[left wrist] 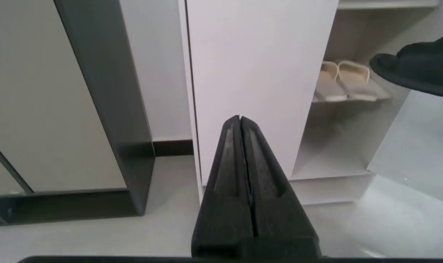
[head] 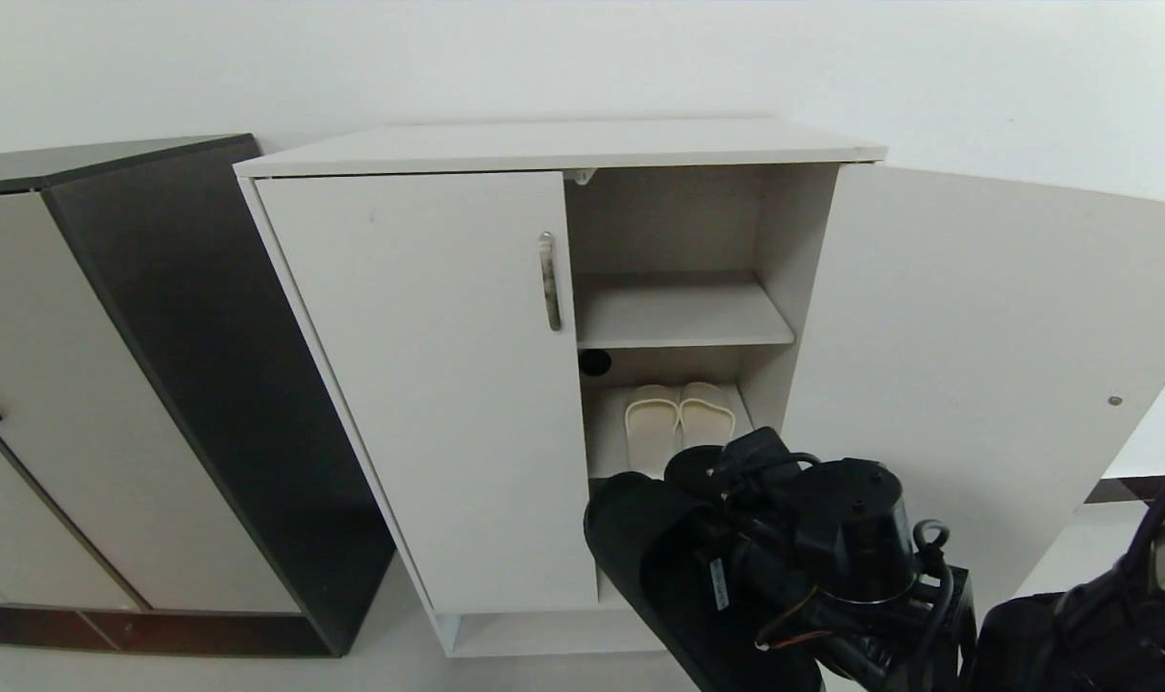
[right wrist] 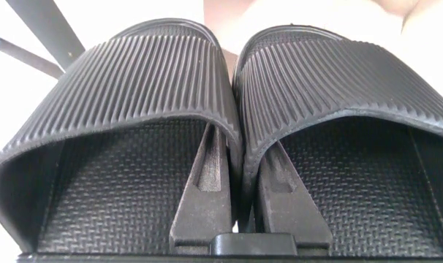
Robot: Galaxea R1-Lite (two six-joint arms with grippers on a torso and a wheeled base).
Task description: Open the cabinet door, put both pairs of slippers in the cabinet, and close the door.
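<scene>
black slippers being held up in front of the open cabinet

the right gripper is being squeezed on the two inside walls of the black slippers, with one finger tucked into each shoe, so both shoes are being pinched as one bundle. the bundle is being held in the air just in front of the open side of the cabinet, next to its open door. the left gripper is being held pressed together with nothing in it, facing the closed door. to do this step well, the black pair should be slid in flat and straight and let go only once a shelf is under the soles, without the cream slippers being bumped. inside the cabinet, the cream pair is being stored side by side on the lower shelf, under the higher shelf.
</scene>
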